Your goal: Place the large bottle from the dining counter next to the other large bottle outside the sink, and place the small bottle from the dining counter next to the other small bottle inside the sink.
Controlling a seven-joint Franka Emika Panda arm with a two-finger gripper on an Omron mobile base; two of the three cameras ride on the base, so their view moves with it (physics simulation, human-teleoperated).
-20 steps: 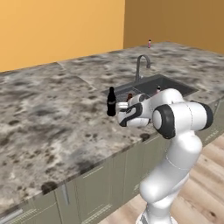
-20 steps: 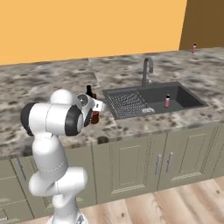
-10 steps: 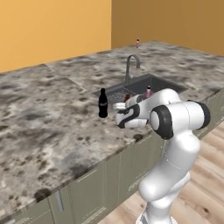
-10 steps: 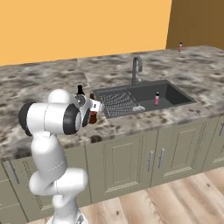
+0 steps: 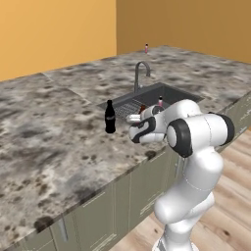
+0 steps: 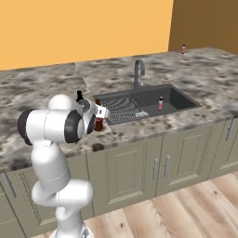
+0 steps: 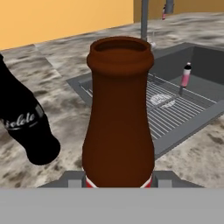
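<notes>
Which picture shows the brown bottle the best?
The hand view shows the brown bottle best: it is close up, with its open mouth, neck and body clear between the gripper's fingers. The left base view shows just its top beside the arm, and the right base view a small part behind the hand.

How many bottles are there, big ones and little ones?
Big bottles: 2, the tall brown glass bottle in the claw and the near-black bottle on the counter.
Little bottles: 2, the small pink bottle in the dark grey sink and another small pink bottle far back.
Total: 4
</notes>
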